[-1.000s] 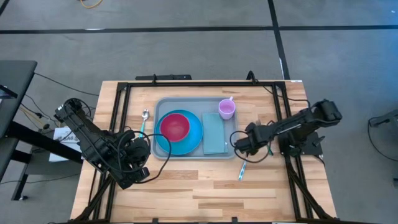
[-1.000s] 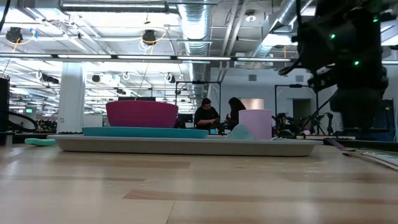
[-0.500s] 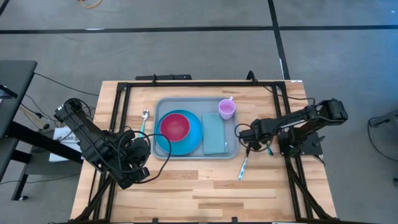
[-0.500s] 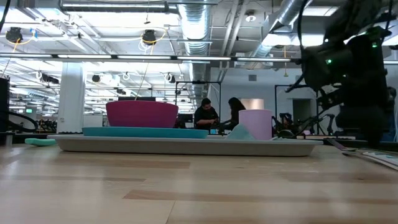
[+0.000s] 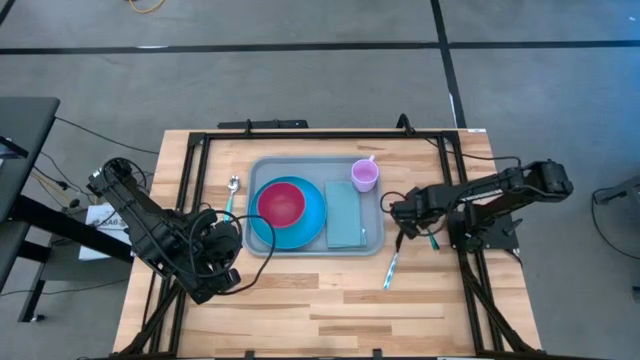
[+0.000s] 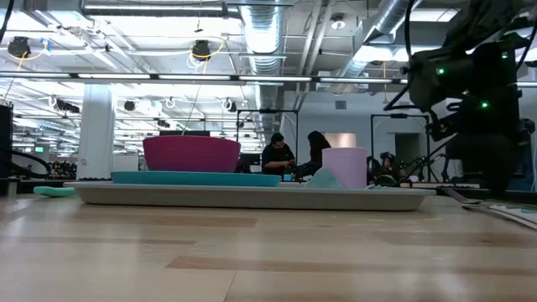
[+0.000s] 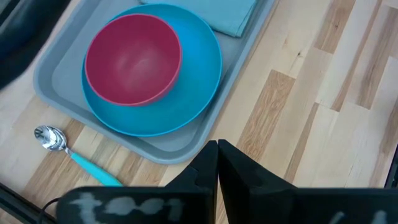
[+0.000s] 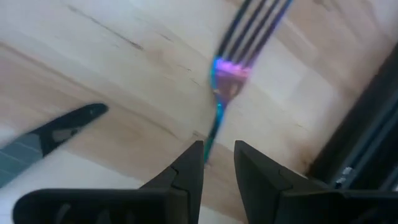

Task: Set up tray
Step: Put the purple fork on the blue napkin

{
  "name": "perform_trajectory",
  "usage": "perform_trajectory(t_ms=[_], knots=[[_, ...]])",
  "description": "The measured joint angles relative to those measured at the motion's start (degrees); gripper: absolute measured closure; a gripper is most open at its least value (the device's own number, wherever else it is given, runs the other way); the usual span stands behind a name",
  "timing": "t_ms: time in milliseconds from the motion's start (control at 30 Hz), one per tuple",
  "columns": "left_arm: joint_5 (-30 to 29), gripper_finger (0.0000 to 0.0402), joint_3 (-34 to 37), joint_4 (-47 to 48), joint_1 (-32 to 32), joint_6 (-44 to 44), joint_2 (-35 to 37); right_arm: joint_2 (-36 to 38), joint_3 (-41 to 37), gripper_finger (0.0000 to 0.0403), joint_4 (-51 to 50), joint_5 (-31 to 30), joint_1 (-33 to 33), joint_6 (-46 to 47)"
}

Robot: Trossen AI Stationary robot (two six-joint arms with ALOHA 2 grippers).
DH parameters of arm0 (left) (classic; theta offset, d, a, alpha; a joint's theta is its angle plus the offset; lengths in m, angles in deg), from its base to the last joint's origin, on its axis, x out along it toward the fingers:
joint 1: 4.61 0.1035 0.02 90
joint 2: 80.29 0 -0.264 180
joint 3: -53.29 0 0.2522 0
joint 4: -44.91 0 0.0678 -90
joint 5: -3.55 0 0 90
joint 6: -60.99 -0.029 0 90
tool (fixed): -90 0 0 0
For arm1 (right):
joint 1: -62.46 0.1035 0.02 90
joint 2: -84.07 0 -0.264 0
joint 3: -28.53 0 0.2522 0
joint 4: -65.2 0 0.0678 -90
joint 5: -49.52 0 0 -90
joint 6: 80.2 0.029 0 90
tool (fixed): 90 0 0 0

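Tray (image 5: 263, 172): middle of the table, holding plate, bowl, napkin and cup.
Fork (image 5: 390, 268): on the wood, right of the tray.
Right gripper (image 5: 399, 214): just beside the tray's right edge, fingers slightly parted, grasping nothing.
Left gripper (image 5: 226, 268): near the tray's front-left corner, fingers pressed together, empty.

Grey floor (image 5: 300, 90) crossed by dark lines is surrounding the wooden surface (image 5: 300, 310). Exposed ducts (image 6: 264, 33) and strip lights are running overhead; two people (image 6: 294, 155) (far back) are sitting among workstations.
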Motion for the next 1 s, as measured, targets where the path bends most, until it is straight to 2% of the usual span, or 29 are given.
perform_trajectory(t_ms=[200,400,500,667,833,1000], knots=[[0.0,0.0402,0.0,0.0,0.0,0.0,0.0,0.3,-4.3,0.0319,7.0,0.9,-0.2,0.0],[0.0,0.0402,0.0,0.0,0.0,0.0,0.0,0.9,-6.1,0.0325,7.9,0.8,-1.7,-0.3],[0.0,0.0401,0.0,0.0,0.0,0.0,0.0,1.7,-6.1,0.0342,8.1,0.8,-1.7,-1.8],[0.0,0.0402,0.0,0.0,0.0,0.0,0.0,2.6,-5.9,0.0393,9.3,2.1,-1.8,-1.0],[0.0,0.0401,0.0,0.0,0.0,0.0,0.0,3.0,-4.5,0.0393,7.5,4.6,-0.6,6.9],[0.0,0.0401,0.0,0.0,0.0,0.0,0.0,3.4,-0.7,0.0397,8.4,8.3,2.5,10.0]])
